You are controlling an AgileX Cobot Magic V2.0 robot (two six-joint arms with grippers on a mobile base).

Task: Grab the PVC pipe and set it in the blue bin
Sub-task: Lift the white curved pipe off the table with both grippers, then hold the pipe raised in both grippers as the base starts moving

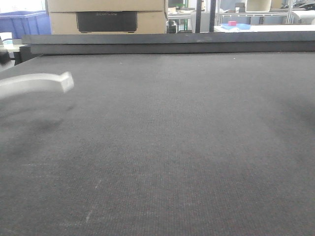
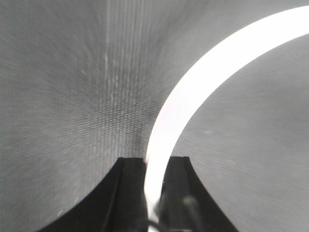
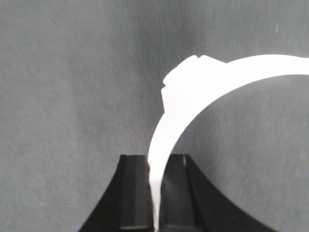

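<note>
- The left gripper [image 2: 155,166] is clamped tight on the white pipe [image 2: 203,77], whose curve sweeps up and right over the grey mat [image 2: 58,96].
- The right gripper [image 3: 155,164] also pinches a curved white pipe [image 3: 203,82], its thin end squeezed between the black fingers.
- In the front view, the pipe [image 1: 34,83] hangs blurred at far left, raised above the mat, its shadow below.
- The blue bin [image 1: 24,23] sits far back left, well apart.

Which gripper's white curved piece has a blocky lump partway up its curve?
The right gripper: its white piece carries an angular block partway up its curve. The left gripper clamps an arc with a blocky, flared far end.
</note>
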